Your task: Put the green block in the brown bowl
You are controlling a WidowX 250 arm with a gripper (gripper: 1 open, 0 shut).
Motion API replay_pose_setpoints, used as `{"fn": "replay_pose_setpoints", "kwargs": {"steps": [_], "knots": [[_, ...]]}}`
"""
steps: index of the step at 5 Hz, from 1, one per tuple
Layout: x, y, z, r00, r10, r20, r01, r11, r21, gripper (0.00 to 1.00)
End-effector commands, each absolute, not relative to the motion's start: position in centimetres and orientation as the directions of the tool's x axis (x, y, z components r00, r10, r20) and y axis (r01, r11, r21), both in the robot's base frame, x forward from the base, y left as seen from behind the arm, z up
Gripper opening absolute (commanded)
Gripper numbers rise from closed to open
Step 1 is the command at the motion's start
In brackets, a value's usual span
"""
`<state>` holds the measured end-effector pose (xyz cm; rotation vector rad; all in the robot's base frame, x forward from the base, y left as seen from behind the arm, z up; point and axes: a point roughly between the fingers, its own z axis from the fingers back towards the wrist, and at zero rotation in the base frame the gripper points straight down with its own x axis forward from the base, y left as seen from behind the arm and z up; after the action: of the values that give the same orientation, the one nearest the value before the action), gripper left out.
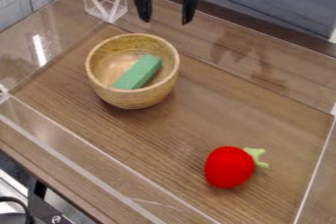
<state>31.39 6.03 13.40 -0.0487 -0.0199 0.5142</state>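
Observation:
The green block lies tilted inside the brown bowl, which stands on the wooden table at the left of the view. My gripper hangs at the top of the view, behind and a little to the right of the bowl and well apart from it. It points down, its two dark fingers stand wide apart, and nothing is between them.
A red strawberry-like toy lies at the front right of the table. Clear plastic walls ring the work surface, with a clear folded piece at the back left, just left of the gripper.

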Motion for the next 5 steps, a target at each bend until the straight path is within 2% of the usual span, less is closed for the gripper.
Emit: {"fn": "replay_pose_setpoints", "kwargs": {"steps": [1,3,5], "knots": [[31.3,6.8,15.0,0.867,0.495,0.062,-0.492,0.868,-0.063,1.0],[32.2,8.3,13.5,0.849,0.526,0.051,-0.524,0.851,-0.046,1.0],[32.9,6.3,13.2,0.899,0.435,0.045,-0.433,0.9,-0.041,1.0]]}}
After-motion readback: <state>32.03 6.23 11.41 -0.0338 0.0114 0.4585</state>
